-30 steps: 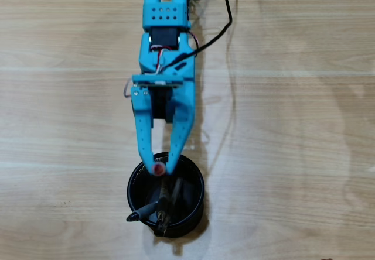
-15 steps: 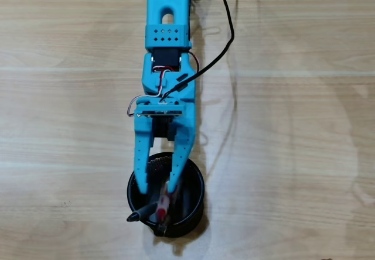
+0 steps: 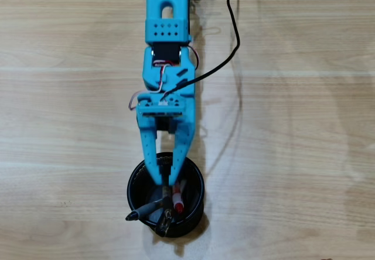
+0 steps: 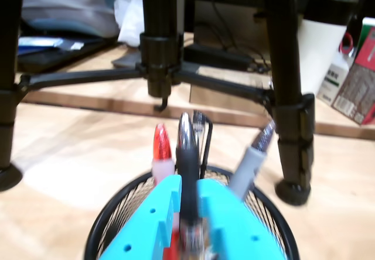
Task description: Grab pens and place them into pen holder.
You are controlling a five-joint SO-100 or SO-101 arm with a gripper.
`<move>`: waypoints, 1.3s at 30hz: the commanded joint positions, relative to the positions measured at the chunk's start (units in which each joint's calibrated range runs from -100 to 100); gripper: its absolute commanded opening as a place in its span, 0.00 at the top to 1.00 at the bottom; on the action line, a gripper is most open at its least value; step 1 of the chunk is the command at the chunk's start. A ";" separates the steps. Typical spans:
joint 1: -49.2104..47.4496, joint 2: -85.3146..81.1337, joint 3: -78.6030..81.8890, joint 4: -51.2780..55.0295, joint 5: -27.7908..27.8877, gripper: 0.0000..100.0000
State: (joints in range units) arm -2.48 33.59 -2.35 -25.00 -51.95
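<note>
Hanging over the pen holder (image 3: pixel 135 185) on the bench (image 3: pixel 293 154), the claw (image 3: pixel 164 184) has its jaws nearly pressed together, with a dark pen (image 4: pixel 188 154) standing between them in the wrist view; whether it is truly pinched I cannot tell. Lifting while gripping could drag that pen out, or tip the cup, spilling the red pen (image 3: pixel 178 200) and the grey pen (image 4: pixel 249 165) flanking the claw

the round black wire-mesh pen holder (image 3: pixel 194 204) stands upright on the table, holding a red-tipped pen (image 4: pixel 162 146), dark pens (image 4: pixel 187 149) and a grey one (image 4: pixel 252 160) leaning outward.
</note>
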 commanded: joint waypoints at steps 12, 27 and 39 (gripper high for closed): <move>1.62 -49.59 62.60 -0.18 18.14 0.97; 1.16 -93.60 101.36 13.25 37.90 0.97; -0.11 -129.89 102.08 68.09 47.60 0.97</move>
State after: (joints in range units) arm -2.84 -89.14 99.11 31.49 -6.44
